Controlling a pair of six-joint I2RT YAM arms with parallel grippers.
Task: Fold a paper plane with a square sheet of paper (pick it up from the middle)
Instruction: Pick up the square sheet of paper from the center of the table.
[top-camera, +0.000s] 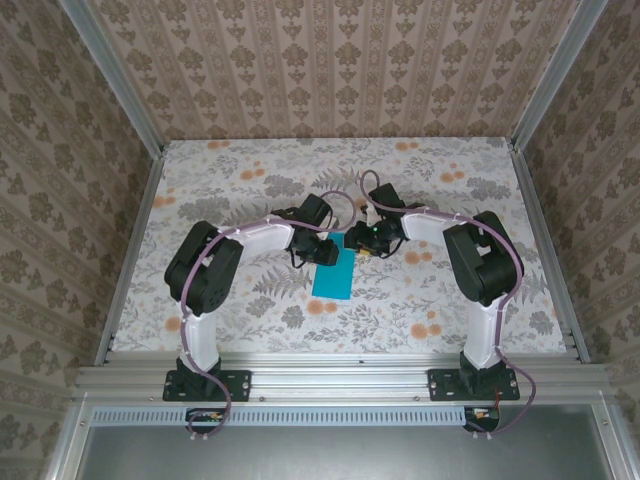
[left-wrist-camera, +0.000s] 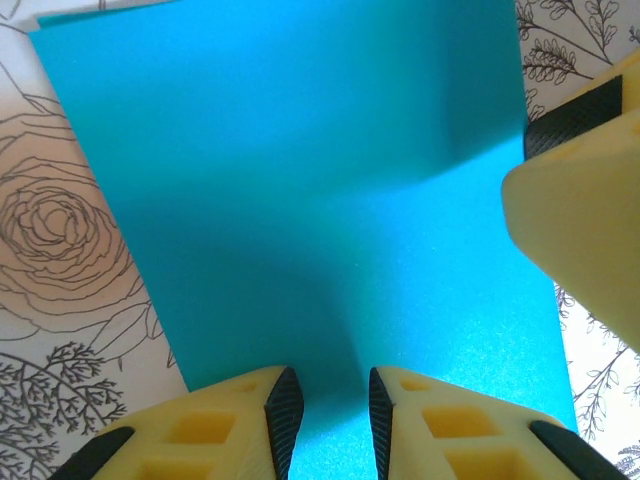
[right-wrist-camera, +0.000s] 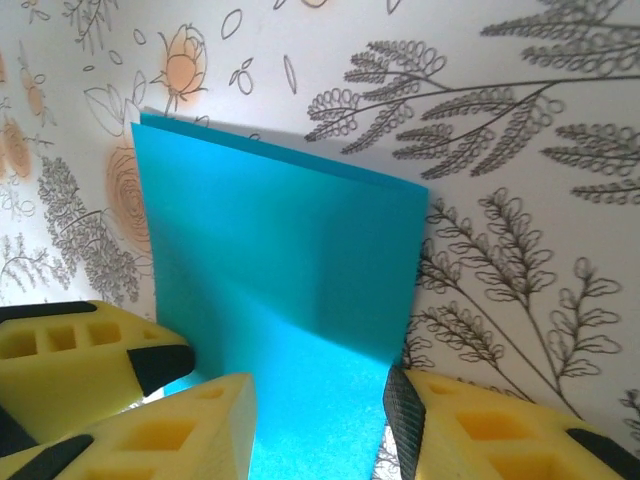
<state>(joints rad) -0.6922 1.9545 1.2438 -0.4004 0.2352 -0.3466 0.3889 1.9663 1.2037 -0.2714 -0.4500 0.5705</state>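
Observation:
The teal-blue sheet of paper (top-camera: 335, 275) lies flat on the flowered table (top-camera: 250, 180) as an upright rectangle. Its far edge shows two layers in the right wrist view, so it looks folded in half (right-wrist-camera: 290, 260). My left gripper (top-camera: 322, 250) hovers low over the paper's far end, jaws a narrow gap apart (left-wrist-camera: 328, 425) with bare paper (left-wrist-camera: 300, 180) below them. My right gripper (top-camera: 358, 245) stands open (right-wrist-camera: 318, 430) over the same end, its right fingertip (right-wrist-camera: 402, 420) at the paper's edge. Each wrist view catches a yellow finger of the other gripper.
The two grippers sit almost tip to tip at the middle of the table, cables looping behind them (top-camera: 340, 200). Patterned walls and aluminium rails (top-camera: 130, 250) close in the table on three sides. Open tabletop lies left, right and behind the paper.

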